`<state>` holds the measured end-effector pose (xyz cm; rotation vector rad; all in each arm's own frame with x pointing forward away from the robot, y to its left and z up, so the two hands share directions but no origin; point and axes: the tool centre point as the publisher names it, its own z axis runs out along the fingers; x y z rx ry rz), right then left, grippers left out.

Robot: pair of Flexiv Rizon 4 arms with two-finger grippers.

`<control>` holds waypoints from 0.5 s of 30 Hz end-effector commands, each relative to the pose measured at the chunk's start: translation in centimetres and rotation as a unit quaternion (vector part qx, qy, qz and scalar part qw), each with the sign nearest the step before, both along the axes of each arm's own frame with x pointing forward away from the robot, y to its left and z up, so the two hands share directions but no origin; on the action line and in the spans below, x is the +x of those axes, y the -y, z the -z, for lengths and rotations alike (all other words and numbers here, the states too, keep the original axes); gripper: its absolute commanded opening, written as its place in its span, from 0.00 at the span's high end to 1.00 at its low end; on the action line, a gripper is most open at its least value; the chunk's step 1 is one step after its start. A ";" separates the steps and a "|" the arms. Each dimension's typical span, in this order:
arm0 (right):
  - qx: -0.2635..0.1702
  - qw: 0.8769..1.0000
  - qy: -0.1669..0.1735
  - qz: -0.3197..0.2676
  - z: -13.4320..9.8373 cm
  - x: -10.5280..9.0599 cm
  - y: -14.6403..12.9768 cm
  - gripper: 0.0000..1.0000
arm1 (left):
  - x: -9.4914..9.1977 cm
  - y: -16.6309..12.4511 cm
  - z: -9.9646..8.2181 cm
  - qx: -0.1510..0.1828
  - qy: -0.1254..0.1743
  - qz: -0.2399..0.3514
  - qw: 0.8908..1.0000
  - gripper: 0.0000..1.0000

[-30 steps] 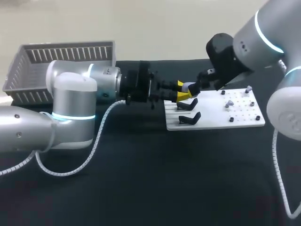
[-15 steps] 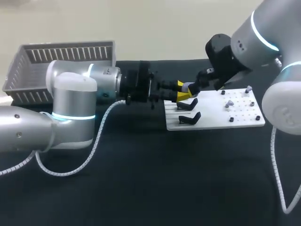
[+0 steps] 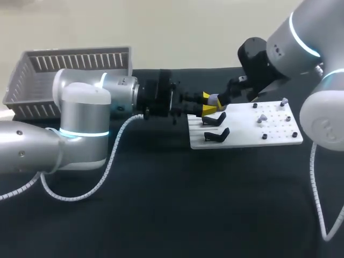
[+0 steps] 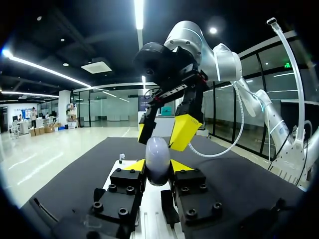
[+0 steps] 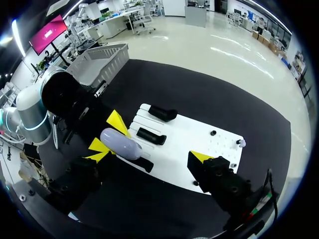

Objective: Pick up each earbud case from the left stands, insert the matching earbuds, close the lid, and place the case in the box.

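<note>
A pale lavender earbud case (image 3: 215,99), a smooth oval, hangs above the left end of the white stand board (image 3: 247,131). My left gripper (image 3: 208,106) is shut on the case (image 4: 157,160), its yellow tips pressing both sides. My right gripper (image 3: 228,95) is open and comes down over the case's upper end, its yellow fingers (image 4: 184,132) standing on either side without touching. From the right wrist the case (image 5: 119,143) lies between my wide-open right gripper (image 5: 149,157). Two black stands (image 3: 216,127) are empty. Small earbuds (image 3: 262,116) sit on pegs at the board's right.
A grey slatted box (image 3: 64,70) stands at the table's back left, behind my left arm. The white board (image 5: 199,134) lies on a black tabletop (image 3: 161,204), with bare cloth in front of it.
The right arm's wrist has shifted slightly to the right above the case. The left arm and the case have stayed still.
</note>
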<state>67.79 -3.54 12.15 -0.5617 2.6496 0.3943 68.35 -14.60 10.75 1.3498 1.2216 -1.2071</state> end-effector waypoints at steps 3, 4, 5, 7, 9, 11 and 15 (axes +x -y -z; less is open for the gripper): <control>-0.001 1.000 0.009 0.008 -0.3 0.1 0.4 0.00 | 0.1 0.1 0.0 0.001 0.000 0.001 1.000 1.00; -0.002 1.000 0.010 0.009 -0.4 0.1 0.5 0.00 | 0.1 0.1 0.0 0.001 0.000 0.001 1.000 1.00; -0.002 1.000 0.011 0.010 -0.5 0.2 0.5 0.00 | 0.1 0.1 0.0 0.001 0.000 0.001 1.000 1.00; -0.002 1.000 0.018 0.013 -0.9 0.4 0.7 0.00 | 0.1 0.1 0.0 0.001 0.000 0.001 1.000 1.00; -0.005 1.000 0.025 0.016 -1.3 0.6 0.9 0.00 | 0.1 0.1 0.0 0.001 0.000 0.001 1.000 1.00; -0.007 0.999 0.033 0.019 -1.9 1.0 1.2 0.00 | 0.1 0.1 0.0 0.001 0.000 0.001 1.000 1.00; -0.019 0.998 0.061 0.027 -3.7 1.3 2.0 0.00 | 0.1 0.1 0.0 0.001 0.000 0.001 1.000 1.00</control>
